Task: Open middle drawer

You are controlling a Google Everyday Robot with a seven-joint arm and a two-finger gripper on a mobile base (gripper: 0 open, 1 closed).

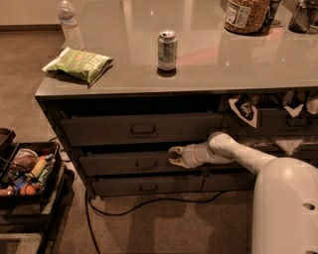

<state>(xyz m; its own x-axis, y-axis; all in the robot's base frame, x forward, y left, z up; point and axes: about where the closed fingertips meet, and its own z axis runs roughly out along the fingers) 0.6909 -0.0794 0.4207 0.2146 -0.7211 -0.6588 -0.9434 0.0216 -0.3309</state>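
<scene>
The middle drawer (119,164) is a wide dark grey front at mid-height under the counter, with a small rectangular pull handle (145,164) near its centre. A dark gap runs along its top edge, and its inside is hidden. My gripper (174,155) is at the right end of this drawer's front, at the level of its top edge and to the right of the handle. My white arm (233,151) reaches in from the right. The taller top drawer (141,130) is above it and the slim bottom drawer (146,187) is below it.
On the counter (208,64) stand a soda can (167,50), a green chip bag (79,63), a water bottle (69,24) and a jar (244,15). A black cart (27,173) of small items stands on the floor to the left. A cable (149,202) lies on the floor below the drawers.
</scene>
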